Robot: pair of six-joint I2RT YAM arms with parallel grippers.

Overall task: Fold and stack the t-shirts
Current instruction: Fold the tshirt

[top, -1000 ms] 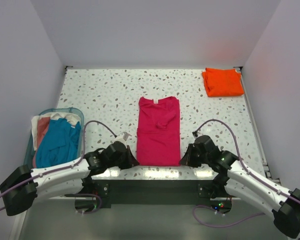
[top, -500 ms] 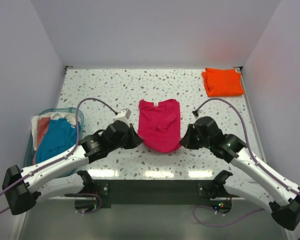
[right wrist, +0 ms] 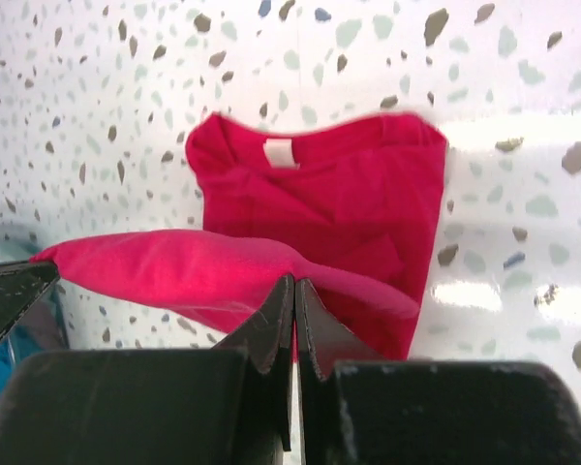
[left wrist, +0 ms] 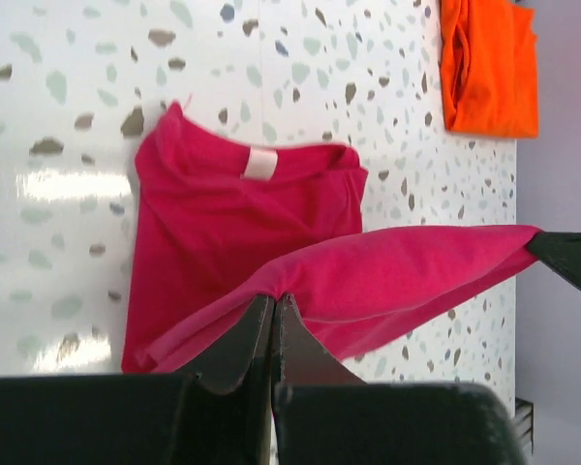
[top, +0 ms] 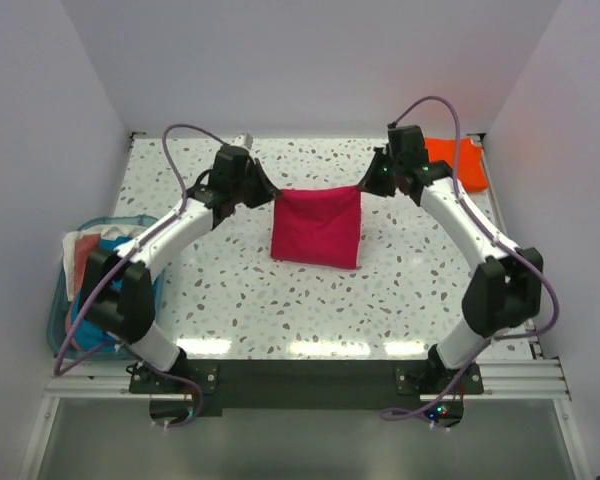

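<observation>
The magenta-pink t-shirt (top: 317,227) lies mid-table, its near half lifted and carried over the collar half. My left gripper (top: 270,195) is shut on the shirt's left hem corner, seen in the left wrist view (left wrist: 368,276). My right gripper (top: 364,186) is shut on the right hem corner, seen in the right wrist view (right wrist: 300,194). The hem hangs stretched between the two grippers above the collar end. The orange t-shirt (top: 462,162) lies folded at the far right corner, also visible in the left wrist view (left wrist: 489,63).
A teal basket (top: 58,300) holding blue and white clothes stands at the left table edge. White walls close the table at the back and sides. Both arms stretch far over the table, cables arching above them.
Both grippers carried the shirt's near hem from the front edge up and away toward the collar end, doubling the shirt over itself. The orange shirt has not moved.
</observation>
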